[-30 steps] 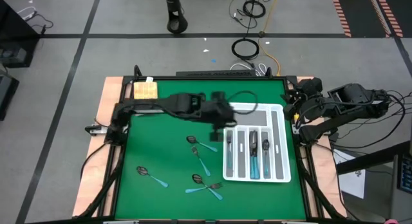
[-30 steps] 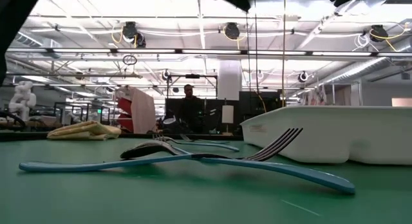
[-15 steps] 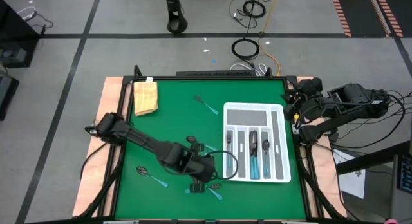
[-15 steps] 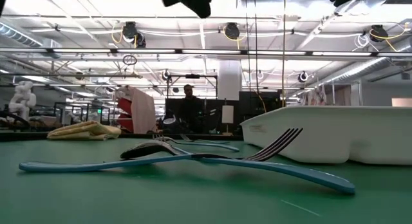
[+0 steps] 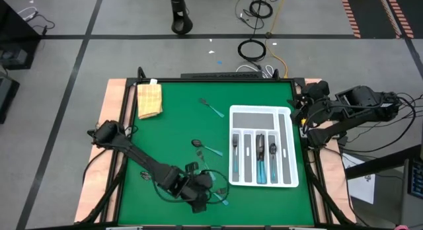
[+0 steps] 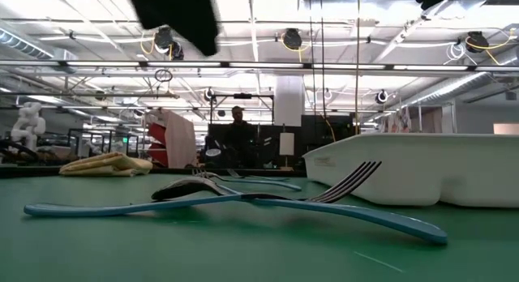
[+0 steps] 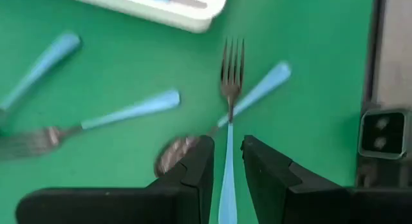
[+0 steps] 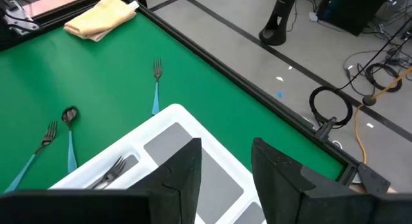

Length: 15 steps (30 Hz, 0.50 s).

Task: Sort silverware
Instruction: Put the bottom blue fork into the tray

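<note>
Silverware, silvery heads, light blue handles; fork [image 7: 229, 130] on the mat below left gripper [image 7: 224, 176] fingers, apart; right gripper [image 8: 225, 167] fingers apart.

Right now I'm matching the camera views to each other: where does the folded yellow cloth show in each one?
High view: folded yellow cloth on the green mat, far-left corner.
Low view: it lies far back, at the picture's left.
Left wrist view: not in it.
Right wrist view: it lies at the mat's corner.
Shared landmark: the white divided tray, in all four views.
</note>
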### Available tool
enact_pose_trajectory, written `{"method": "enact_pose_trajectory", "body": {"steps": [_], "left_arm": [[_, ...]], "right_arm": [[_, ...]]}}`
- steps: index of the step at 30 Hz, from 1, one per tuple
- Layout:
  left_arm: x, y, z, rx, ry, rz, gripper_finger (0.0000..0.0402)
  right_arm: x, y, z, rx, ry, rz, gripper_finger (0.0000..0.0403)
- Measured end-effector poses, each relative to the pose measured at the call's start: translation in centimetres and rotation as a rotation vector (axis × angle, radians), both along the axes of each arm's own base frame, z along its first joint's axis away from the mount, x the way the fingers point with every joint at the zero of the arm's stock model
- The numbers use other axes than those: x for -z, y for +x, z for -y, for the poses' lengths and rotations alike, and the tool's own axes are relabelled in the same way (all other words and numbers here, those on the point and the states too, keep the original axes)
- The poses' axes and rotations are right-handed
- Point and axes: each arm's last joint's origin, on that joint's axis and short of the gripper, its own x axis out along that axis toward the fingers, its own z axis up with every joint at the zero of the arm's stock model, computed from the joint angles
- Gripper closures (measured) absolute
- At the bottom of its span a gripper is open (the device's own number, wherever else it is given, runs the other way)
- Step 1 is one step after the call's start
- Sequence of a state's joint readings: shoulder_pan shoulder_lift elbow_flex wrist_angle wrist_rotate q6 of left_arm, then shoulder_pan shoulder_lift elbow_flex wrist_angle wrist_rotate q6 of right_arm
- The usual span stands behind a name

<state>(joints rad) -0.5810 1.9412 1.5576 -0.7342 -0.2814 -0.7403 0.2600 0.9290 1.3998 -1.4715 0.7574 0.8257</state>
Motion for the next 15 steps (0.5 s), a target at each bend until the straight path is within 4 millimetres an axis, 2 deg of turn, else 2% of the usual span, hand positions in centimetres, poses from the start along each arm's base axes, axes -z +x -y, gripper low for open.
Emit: {"method": "enact_pose_trajectory", "body": {"steps": [4, 8, 11, 15], "left_arm": [[2.1, -1.4, 1.2, -0.013, -0.014, -0.012, 0.0314], [3.8, -2.0, 2.7, -0.015, -0.022, 0.152, 0.0314], [4.6, -1.9, 2.4, -0.102, -0.023, 0.227, 0.0314], [5.7, -1.5, 1.3, -0.180, 0.002, 0.228, 0.0314]], "right_arm": [[0.1, 0.3, -0.1, 0.014, 0.009, 0.002, 0.0280], [0.3, 0.9, -0.2, 0.020, 0.008, -0.016, 0.0280], [0.5, 1.5, -0.4, 0.037, 0.018, -0.020, 0.0280], [0.8, 2.4, -0.6, 0.039, 0.011, -0.051, 0.0280]]}}
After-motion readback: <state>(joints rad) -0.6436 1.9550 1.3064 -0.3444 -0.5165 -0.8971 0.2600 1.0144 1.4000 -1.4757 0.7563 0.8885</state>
